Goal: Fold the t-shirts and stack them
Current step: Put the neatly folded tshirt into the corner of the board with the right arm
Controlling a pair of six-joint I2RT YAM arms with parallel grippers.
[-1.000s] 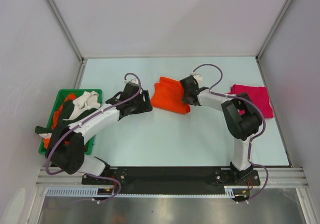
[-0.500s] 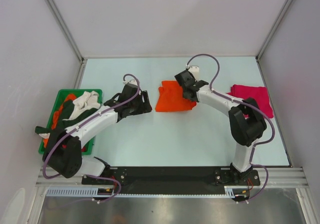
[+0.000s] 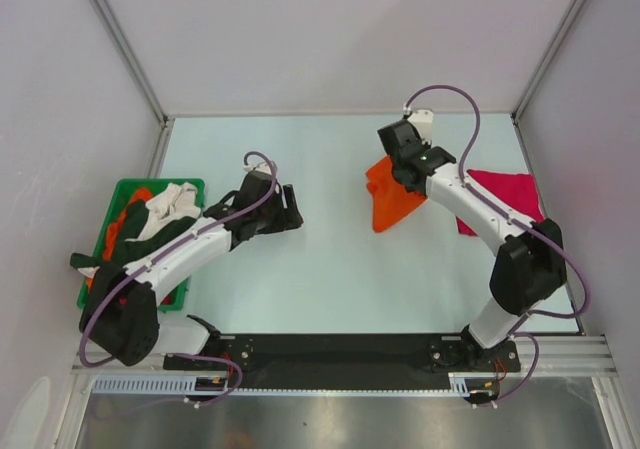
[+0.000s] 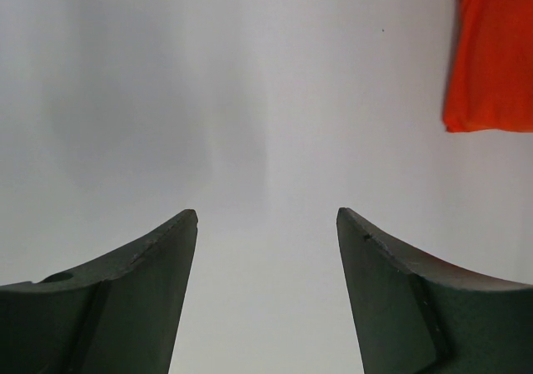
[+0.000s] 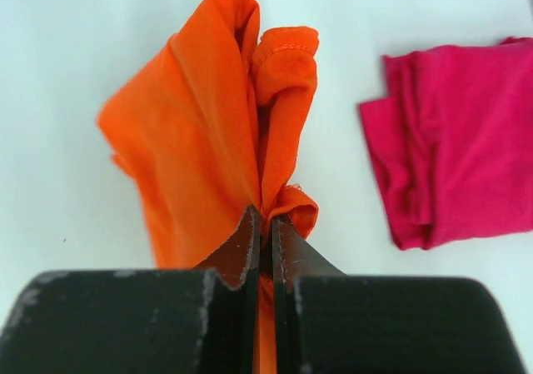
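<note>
My right gripper (image 3: 400, 162) (image 5: 265, 216) is shut on the bright orange t-shirt (image 3: 390, 199) (image 5: 208, 132) and holds it bunched and hanging above the table, right of centre. The folded magenta-red t-shirt (image 3: 505, 197) (image 5: 454, 141) lies flat on the table at the right, just beside the orange one. My left gripper (image 3: 290, 214) (image 4: 266, 216) is open and empty over bare table at centre left; a corner of the orange t-shirt (image 4: 491, 53) shows at the top right of its view. More t-shirts, cream (image 3: 175, 204), dark green (image 3: 125, 244) and orange (image 3: 125, 214), lie heaped in the green bin.
The green plastic bin (image 3: 195, 184) stands at the table's left edge beside the left arm. Grey walls with metal posts close the table at the back and both sides. The black base rail runs along the near edge.
My right gripper has lifted the orange t-shirt off the table and carried it right, toward the magenta-red one; the shirt now hangs bunched. The left gripper has stayed nearly still.
</note>
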